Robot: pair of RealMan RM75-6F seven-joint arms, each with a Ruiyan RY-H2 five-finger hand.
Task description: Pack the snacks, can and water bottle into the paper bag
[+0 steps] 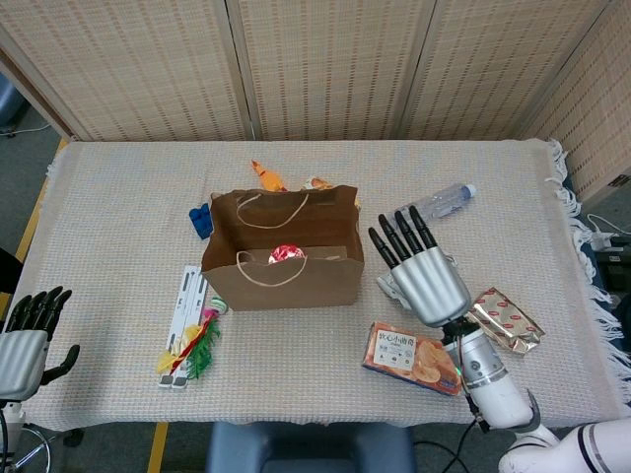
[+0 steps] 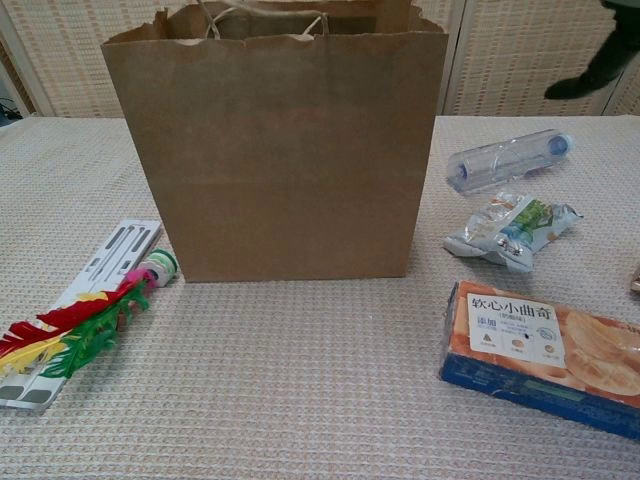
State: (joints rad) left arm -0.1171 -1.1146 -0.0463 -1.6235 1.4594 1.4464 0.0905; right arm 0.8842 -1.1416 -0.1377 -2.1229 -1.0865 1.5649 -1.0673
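The brown paper bag (image 1: 296, 281) (image 2: 275, 150) stands upright mid-table, and a red can (image 1: 286, 253) shows inside its mouth. My right hand (image 1: 424, 276) hovers right of the bag, empty, with its fingers spread; only a dark fingertip (image 2: 590, 75) reaches the chest view. It hides most of the green-white snack packet (image 2: 510, 230). Beyond it lies the clear water bottle (image 1: 441, 200) (image 2: 508, 158). An orange cookie box (image 1: 412, 357) (image 2: 545, 350) lies near the front edge, and a red-gold snack packet (image 1: 505, 317) is to its right. My left hand (image 1: 25, 340) hangs empty off the table's left front corner.
A white rack (image 1: 187, 301) (image 2: 105, 262) and a feathered shuttlecock (image 1: 197, 340) (image 2: 85, 325) lie left of the bag. A blue item (image 1: 200, 219) and orange wrappers (image 1: 266, 177) sit behind it. Woven screens close off the back.
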